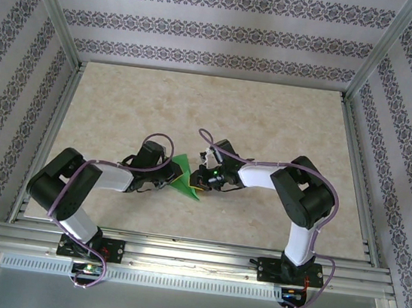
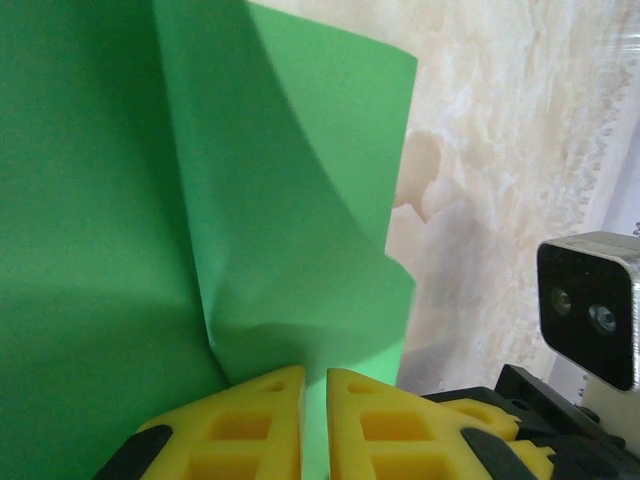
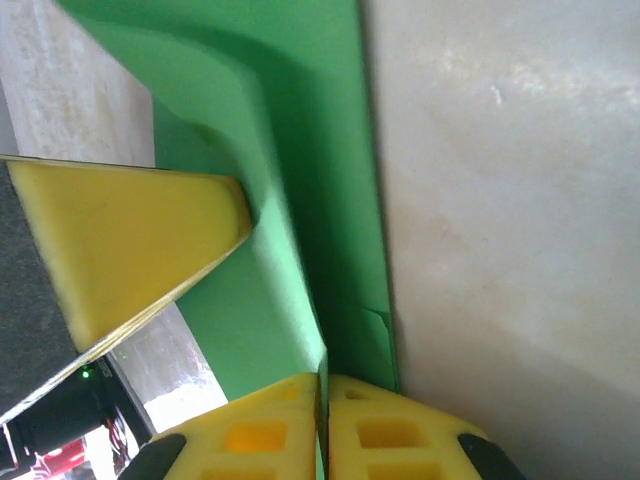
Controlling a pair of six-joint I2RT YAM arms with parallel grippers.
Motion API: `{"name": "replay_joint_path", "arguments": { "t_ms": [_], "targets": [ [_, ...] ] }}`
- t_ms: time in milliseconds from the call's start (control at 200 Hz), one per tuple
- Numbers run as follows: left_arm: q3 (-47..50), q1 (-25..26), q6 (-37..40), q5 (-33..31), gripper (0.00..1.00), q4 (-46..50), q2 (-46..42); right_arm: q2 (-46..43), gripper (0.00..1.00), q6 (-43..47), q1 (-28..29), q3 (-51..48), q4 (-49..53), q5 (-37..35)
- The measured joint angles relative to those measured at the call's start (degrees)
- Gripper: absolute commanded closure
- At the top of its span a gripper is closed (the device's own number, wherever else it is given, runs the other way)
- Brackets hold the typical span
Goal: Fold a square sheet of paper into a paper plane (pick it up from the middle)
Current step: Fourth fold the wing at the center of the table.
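The square sheet of paper is bright green and folded into an angular, pointed shape. It lies on the table between both grippers. My left gripper comes in from the left. Its yellow fingers are slightly apart on the paper, and the creased green sheet rises ahead of them. My right gripper comes in from the right, shut tight on a folded edge of the paper. The left gripper's yellow finger presses against the paper from the other side.
The beige marble-patterned table stretches behind and to both sides. Metal frame rails run along the near edge, and patterned walls enclose the space. The right arm's wrist camera housing sits close beside the left gripper.
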State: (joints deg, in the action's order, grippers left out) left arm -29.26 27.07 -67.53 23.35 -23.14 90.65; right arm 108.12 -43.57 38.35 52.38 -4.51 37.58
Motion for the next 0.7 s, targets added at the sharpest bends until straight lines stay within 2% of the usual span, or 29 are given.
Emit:
{"name": "replay_joint_path", "arguments": {
  "t_ms": [305, 495, 699],
  "targets": [
    [0.5, 0.3, 0.0, -4.6, 0.81, 2.7, -9.0, 0.0, 0.96, -0.9, -0.1, -1.7, -1.7, 0.3],
    [0.4, 0.3, 0.1, -5.0, 0.81, 3.9, -8.9, 0.1, 0.96, -1.3, -0.3, -1.8, -2.1, 0.8],
    [-1.5, 0.3, 0.5, -2.7, 0.82, 3.5, -4.7, 0.2, 0.97, -1.3, -0.4, -1.8, -2.1, 0.9]
  ]
}}
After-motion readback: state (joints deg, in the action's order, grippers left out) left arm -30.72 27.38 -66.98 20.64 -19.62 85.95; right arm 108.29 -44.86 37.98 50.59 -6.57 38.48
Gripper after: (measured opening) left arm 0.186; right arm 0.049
